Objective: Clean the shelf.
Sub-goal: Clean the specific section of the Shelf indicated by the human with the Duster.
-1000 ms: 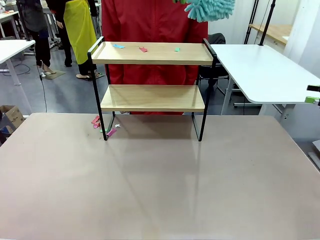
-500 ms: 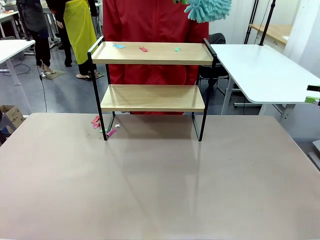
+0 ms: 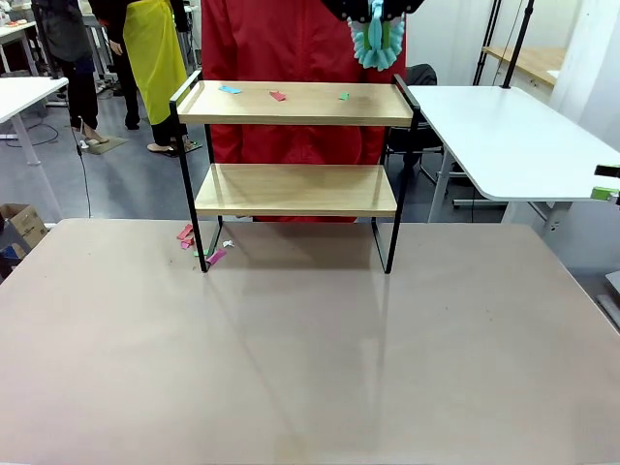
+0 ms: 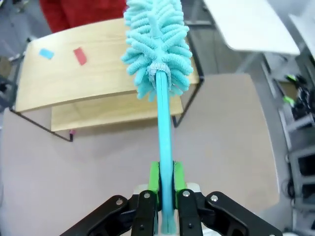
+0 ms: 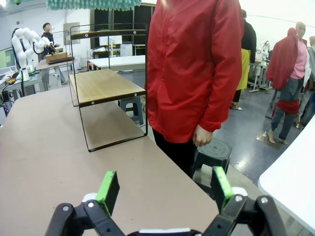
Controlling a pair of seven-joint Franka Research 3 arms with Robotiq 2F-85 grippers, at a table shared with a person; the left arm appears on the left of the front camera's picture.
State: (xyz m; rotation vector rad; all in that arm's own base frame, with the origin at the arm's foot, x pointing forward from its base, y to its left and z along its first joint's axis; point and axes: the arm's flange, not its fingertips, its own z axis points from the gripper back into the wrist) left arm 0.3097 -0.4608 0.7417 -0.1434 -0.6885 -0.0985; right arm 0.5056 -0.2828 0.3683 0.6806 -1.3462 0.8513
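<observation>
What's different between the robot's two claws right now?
The left gripper is shut on a turquoise duster's handle; the right gripper is open and empty. The left looks down on the shelf; the right looks level across the table. Both are black with green pads.

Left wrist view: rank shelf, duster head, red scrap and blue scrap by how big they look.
1. shelf
2. duster head, enlarged by nearness to the camera
3. red scrap
4. blue scrap
</observation>
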